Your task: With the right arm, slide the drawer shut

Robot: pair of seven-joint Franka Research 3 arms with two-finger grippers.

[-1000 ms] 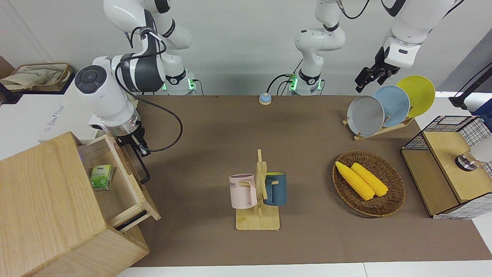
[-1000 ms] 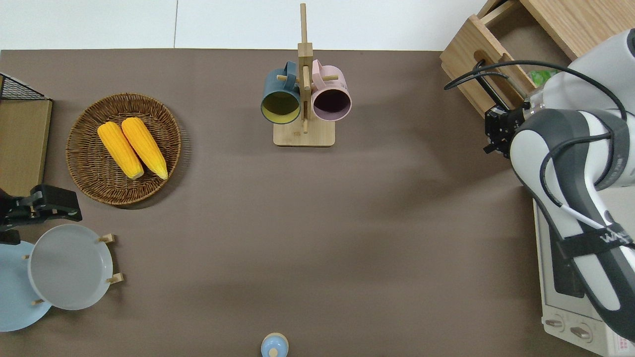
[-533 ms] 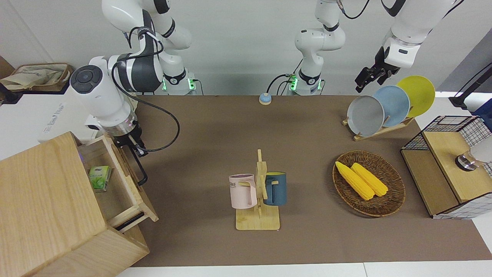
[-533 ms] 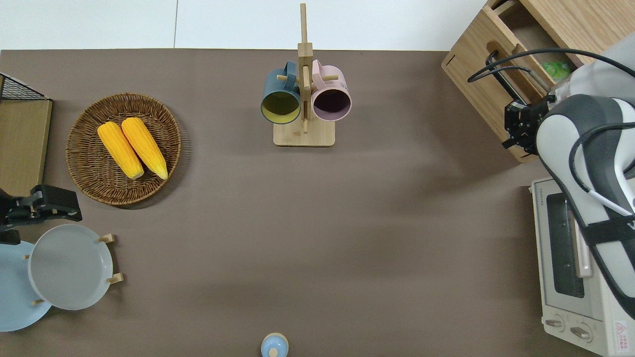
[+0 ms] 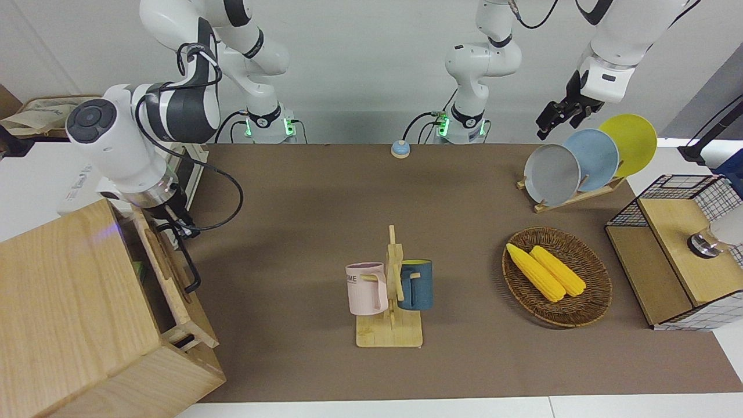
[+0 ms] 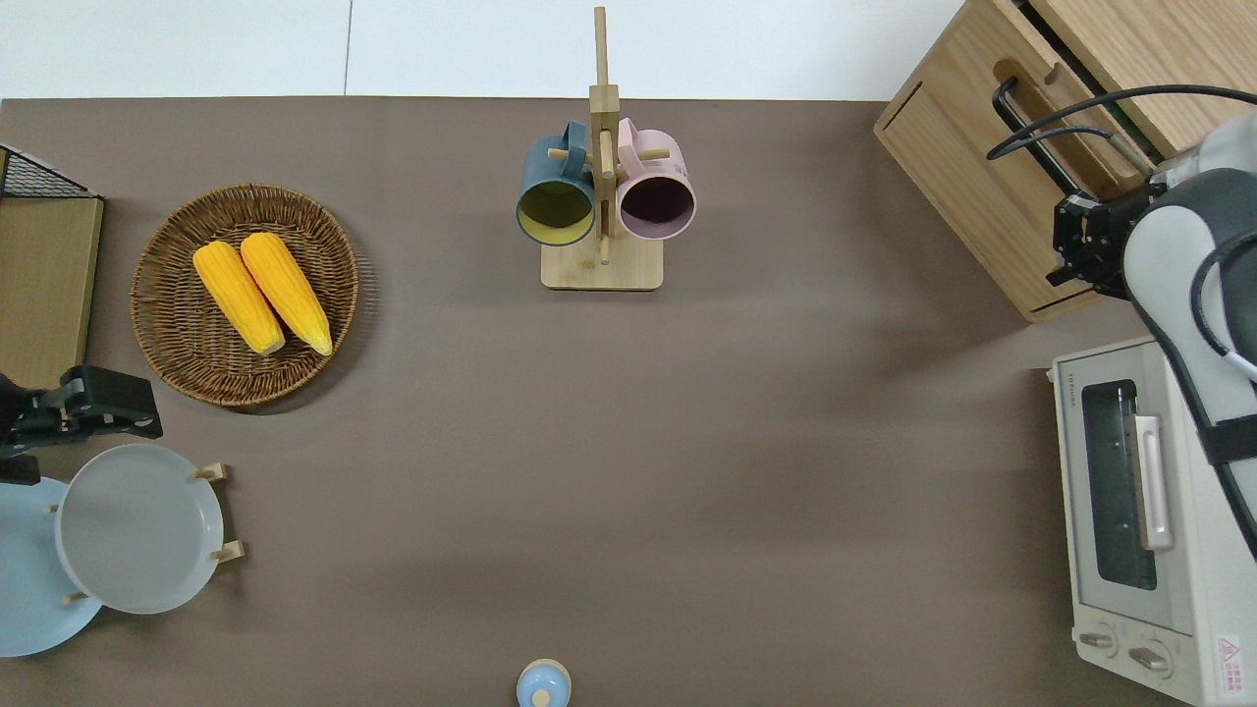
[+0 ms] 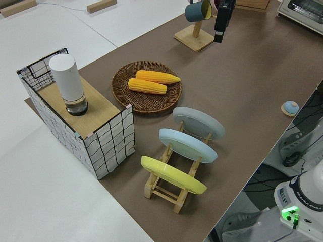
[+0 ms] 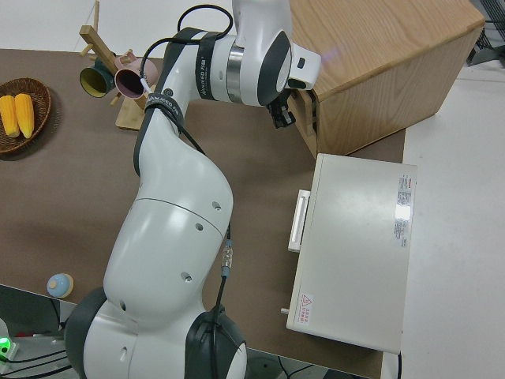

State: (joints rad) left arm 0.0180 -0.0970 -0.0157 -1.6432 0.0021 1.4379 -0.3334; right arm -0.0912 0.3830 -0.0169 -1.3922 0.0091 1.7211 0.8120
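I see the drawer (image 5: 165,273) standing only a little way out of the pale wood cabinet (image 5: 64,313) at the right arm's end of the worktop (image 6: 687,442), a narrow dark gap showing along its top. Its black bar handle (image 5: 184,264) runs along the drawer front. The right hand (image 6: 1072,244) sits at the end of that front nearest the robots, right up against the wood beside the handle; I cannot tell whether its fingers are apart or together. The right arm (image 5: 125,142) comes down to it with a black cable (image 5: 223,183) looping off the wrist.

Nearer to the robots than the hand stands a white toaster oven (image 6: 1144,520), with small grey writing at its top corner that I cannot read and a red warning sticker (image 6: 1228,653) by its knobs.

Away from the hand toward the middle of the worktop is a wooden mug stand (image 5: 390,302) carrying a pink mug (image 5: 365,287), with the letters "ME" showing on its side, and a dark blue mug (image 5: 417,284). Toward the left arm's end are a wicker basket (image 5: 586,307) with two corn cobs (image 5: 545,271), a rack of plates (image 5: 589,159) and a wire-mesh wooden box (image 5: 676,255). A small blue bell (image 5: 400,149) sits close to the robots.

The left arm is parked; its hand (image 5: 558,118) I cannot judge either.
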